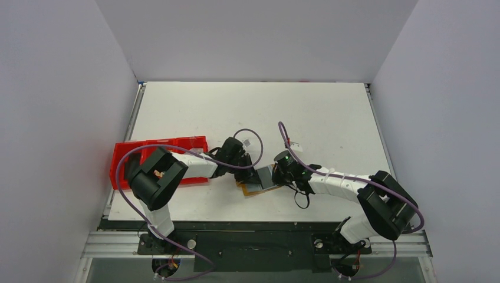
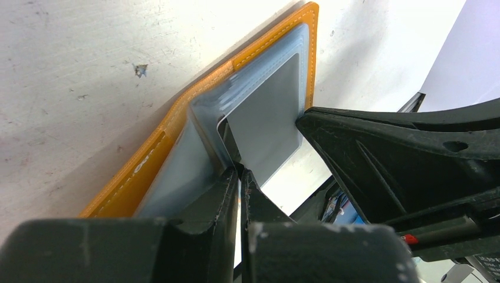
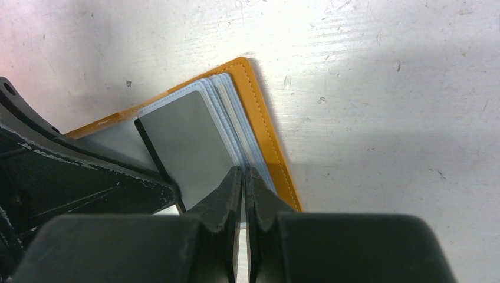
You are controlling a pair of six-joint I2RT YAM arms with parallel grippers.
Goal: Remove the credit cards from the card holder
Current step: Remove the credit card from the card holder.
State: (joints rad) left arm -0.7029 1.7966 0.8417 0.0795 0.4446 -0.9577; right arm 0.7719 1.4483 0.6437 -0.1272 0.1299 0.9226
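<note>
While both arms reach inward over the white table [image 1: 253,112], a red tray [image 1: 121,162] sits at its left edge, partly under the left arm. Well to the right of the tray, close to the table's near edge and about midway across, the tan card holder [image 1: 252,190] lies open and flat. From its inside a clear sleeve [image 2: 203,124] rises at a tilt, with a grey card [image 3: 183,141] in it. The left hand [image 2: 240,177] has its fingers pressed together, pinching the clear sleeve just beside a corner of the card. The right hand [image 3: 243,177] is likewise pressed together at the sleeve's opposite edge. Whether it grips the card or only plastic I cannot tell.
</note>
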